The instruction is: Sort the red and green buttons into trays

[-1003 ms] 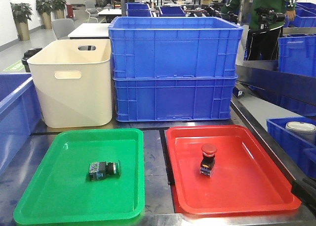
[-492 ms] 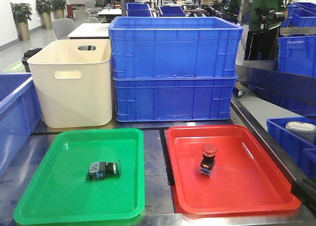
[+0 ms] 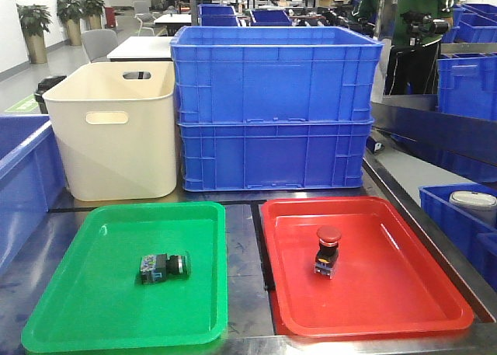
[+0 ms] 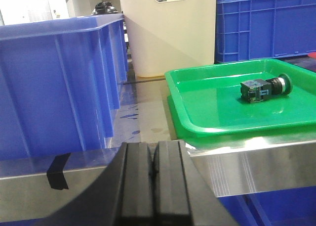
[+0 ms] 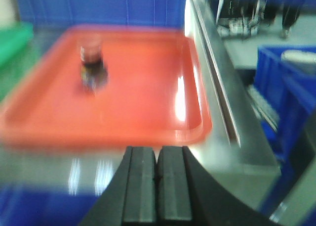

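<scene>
Left gripper (image 4: 154,174) and right gripper (image 5: 157,184) both have their fingers pressed together, gripping nothing, below the table edge. On the table, the green button (image 3: 165,266) lies on its side in the green tray (image 3: 93,324). The red button (image 3: 327,251) stands upright in the red tray (image 3: 435,312). Behind stand a cream bin (image 3: 116,130) and stacked blue crates (image 3: 276,106).

Motion blur smears the red button (image 5: 92,63) and red tray (image 5: 148,87).

Warehouse workshop: stacked blue crates (image 3: 276,106)
</scene>
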Controlling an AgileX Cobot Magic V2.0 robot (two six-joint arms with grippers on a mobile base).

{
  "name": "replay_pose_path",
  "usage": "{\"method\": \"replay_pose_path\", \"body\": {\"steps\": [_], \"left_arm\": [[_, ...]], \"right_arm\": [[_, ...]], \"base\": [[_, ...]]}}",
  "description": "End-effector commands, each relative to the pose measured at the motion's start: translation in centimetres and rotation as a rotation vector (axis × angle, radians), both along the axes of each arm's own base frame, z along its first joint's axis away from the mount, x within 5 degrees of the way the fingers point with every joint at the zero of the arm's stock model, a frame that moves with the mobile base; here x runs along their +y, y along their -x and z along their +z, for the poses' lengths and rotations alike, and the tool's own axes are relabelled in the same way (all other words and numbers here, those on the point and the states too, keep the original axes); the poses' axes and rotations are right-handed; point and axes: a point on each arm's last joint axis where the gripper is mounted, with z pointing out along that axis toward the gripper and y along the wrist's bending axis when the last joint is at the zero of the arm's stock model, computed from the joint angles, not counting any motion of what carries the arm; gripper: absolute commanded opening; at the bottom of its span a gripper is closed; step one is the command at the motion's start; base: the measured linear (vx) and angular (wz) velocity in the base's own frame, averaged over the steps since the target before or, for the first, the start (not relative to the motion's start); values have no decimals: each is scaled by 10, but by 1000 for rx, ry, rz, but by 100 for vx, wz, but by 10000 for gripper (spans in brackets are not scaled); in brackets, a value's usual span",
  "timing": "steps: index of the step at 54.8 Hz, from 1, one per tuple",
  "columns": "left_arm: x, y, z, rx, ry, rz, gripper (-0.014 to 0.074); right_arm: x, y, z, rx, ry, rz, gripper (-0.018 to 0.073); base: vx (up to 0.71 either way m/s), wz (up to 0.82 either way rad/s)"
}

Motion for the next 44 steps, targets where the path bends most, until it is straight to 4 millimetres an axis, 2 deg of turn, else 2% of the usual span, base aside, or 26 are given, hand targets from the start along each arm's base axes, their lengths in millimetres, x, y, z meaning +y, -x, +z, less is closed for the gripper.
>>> {"method": "replay_pose_path", "body": {"steps": [1,3,9,14,21,27,44], "left_arm": [[-1,3,16,-113,11,-8,-3],[-1,3,16,-113,11,-8,-3],[-1,3,16,-113,11,-8,-3],[-1,3,16,-113,11,-8,-3],[-1,3,16,-113,11,-8,-3],[-1,3,16,-113,11,-8,-3],[-1,3,16,-113,11,-8,-3]], "right_arm": [[5,15,8,-49,72,107,-8],[4,24,2,-89,101,124,-8],[0,44,-23,-213,36,103,-8],[-3,57,-49,-305,-6,84,-8],[-5,69,-76,-381,-87,70,-8],[-6,75,-81,-345,-113,65,-8],[-5,75,-82,-328,-151,60,-8]], "base": [[0,0],[0,0],[0,0],[0,0],[0,0],[0,0],[0,0]]}}
